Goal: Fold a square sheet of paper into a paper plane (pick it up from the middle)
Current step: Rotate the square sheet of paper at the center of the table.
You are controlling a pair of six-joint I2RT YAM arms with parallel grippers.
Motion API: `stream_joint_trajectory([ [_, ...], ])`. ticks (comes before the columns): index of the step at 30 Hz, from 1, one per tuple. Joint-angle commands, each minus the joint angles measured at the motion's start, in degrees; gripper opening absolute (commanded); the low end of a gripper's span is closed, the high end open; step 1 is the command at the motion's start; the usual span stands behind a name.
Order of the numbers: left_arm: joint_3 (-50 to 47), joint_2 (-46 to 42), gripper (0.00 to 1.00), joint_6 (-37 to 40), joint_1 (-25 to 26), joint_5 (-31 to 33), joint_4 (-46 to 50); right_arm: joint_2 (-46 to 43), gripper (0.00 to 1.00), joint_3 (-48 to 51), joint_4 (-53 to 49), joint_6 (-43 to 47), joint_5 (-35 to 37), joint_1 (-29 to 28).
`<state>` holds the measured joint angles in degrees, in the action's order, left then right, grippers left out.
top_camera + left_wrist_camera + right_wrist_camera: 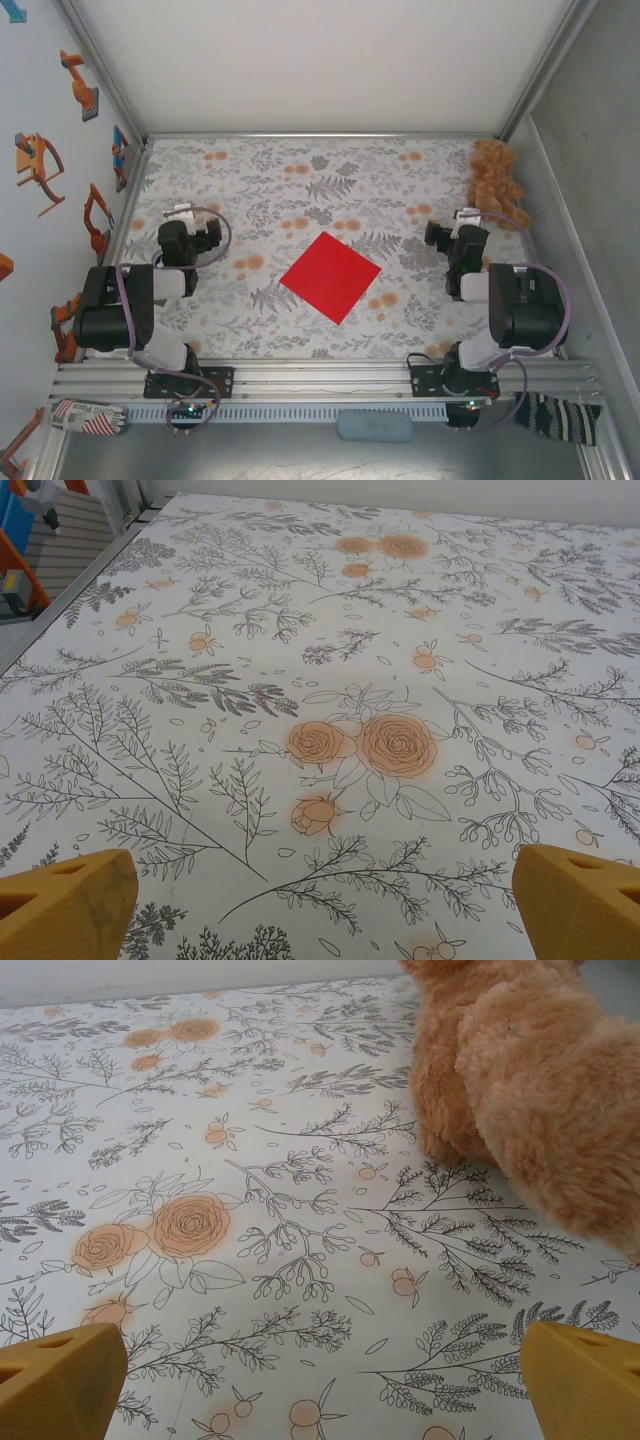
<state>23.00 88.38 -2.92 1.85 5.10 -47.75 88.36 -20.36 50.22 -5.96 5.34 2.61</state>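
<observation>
The folding has not begun. The square sheet of thin bright red paper lies flat and uncreased at the middle of the floral-printed worktop. It is turned so its corners point like a diamond, and nothing touches it. Judged from this, the step in hand is the opening one: the reach for the sheet's middle.

In the overhead view the left end effector hangs over bare cloth at about 9 o'clock from the sheet, well apart from it. Its yellow fingertips are spread wide at the lower corners of the wrist view, released, with nothing between them. The right end effector sits between 2 and 3 o'clock from the sheet, likewise released and empty. It faces the brown plush teddy bear, which occupies the far corner at roughly 2 o'clock.

Both arms are folded back, with elbows drawn toward their bases at 6 o'clock and wrists aimed toward 12 o'clock rather than at the paper.

The next move likely calls for one arm to swing inward, tip its wrist down over the sheet's centre and lower the fingers onto it. Flat paper offers no edge there, so the fingers would probably have to press and draw together to raise a ridge. The right arm would do well to avoid the bear.
</observation>
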Motion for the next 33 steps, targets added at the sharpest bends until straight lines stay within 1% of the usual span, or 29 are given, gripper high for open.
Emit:
stream_joint_trajectory([
  [1, 0.6, 0.0, 0.96, 0.7, -0.2, 0.0, -0.1, 0.0, 0.99, -1.2, 0.8, 0.0, -0.1, 0.2],
  [29, 0.6, -0.1, 0.96, 0.8, -0.3, -0.1, 0.1, -0.1, 0.99, -1.3, 0.4, 0.4, 0.6, -0.3],
  [31, -0.1, -0.4, 0.96, 0.7, -0.2, -0.1, -1.1, -1.7, 0.99, -1.1, -0.3, 0.3, 1.1, -0.4],
  [33, -0.9, -2.7, 0.96, 0.6, -0.1, 0.4, -0.6, -6.3, 0.99, -1.4, -4.9, 0.3, 2.2, -0.4],
])
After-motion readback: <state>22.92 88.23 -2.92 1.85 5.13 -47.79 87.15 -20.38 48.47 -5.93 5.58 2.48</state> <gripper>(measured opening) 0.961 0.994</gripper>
